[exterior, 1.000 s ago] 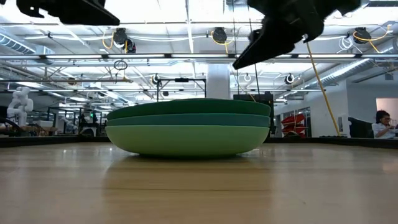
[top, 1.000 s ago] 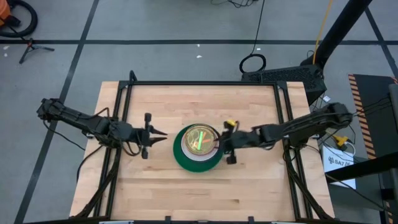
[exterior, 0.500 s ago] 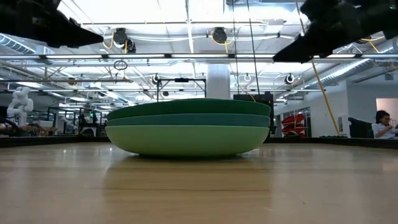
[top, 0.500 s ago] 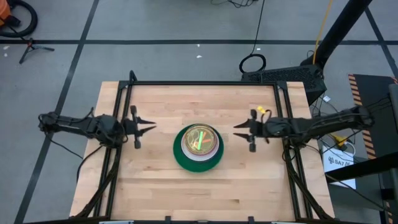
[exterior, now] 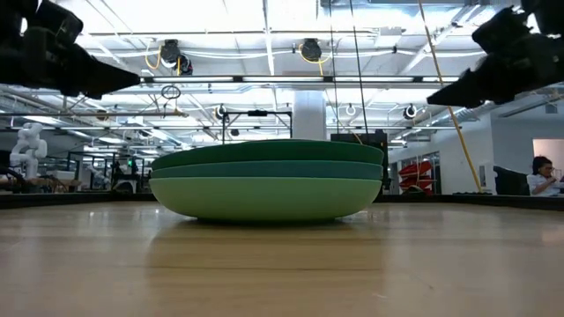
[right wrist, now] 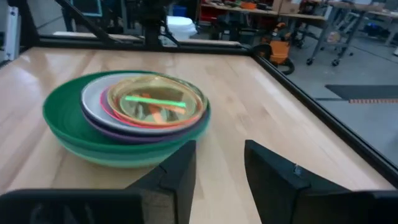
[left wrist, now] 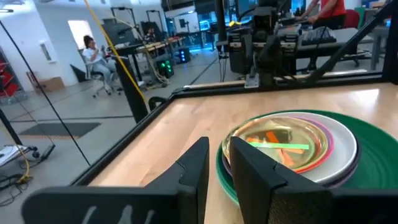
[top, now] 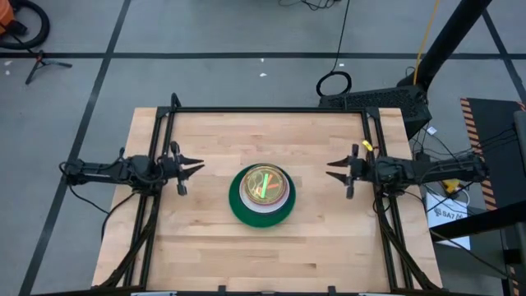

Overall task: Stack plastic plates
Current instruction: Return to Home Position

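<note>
One stack of round plastic plates stands on the middle of the wooden table. In the low view a mint plate rests on the table, with a teal and a dark green one on it. Smaller white, purple, pink and orange-yellow translucent plates nest on top. My left gripper is open and empty, left of the stack and above the table. My right gripper is open and empty, right of the stack. Both point at the stack.
A black metal frame runs along the table's far edge and both sides. Bare wood lies all round the stack. Beyond the table are lab benches and a seated person.
My right gripper has drawn back from the stack's right rim toward the table's right edge. My left gripper has drawn back toward the left edge. The stack has stayed where it was.
</note>
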Motion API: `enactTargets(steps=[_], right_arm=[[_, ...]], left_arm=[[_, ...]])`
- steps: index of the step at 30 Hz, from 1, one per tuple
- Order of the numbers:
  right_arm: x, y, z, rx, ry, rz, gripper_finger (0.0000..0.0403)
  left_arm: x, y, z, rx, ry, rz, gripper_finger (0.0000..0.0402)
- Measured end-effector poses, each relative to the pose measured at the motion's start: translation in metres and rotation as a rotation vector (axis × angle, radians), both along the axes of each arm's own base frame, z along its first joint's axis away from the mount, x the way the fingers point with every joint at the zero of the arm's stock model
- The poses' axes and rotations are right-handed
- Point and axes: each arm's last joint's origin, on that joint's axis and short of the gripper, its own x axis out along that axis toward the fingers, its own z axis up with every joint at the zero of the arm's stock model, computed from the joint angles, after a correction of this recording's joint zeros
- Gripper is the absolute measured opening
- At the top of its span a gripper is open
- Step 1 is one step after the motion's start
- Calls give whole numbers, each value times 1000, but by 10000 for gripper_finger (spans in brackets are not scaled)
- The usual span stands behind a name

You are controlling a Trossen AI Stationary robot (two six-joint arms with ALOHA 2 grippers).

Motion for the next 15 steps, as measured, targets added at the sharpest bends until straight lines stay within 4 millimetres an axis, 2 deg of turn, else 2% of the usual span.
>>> enactTargets(steps=[8,11,15], right_arm=[[-26,-4,-4,-14,-6,-46,128],[-25,-4,-6,-29,-19,-40,128],[-19,-3,-21,-23,-41,-33,128]], left_arm=[[0,0,-7,-47,-12,-9,72],[0,-1,-7,-63,-15,-25,72],[1,-2,-7,-84,-7,-74,72]])
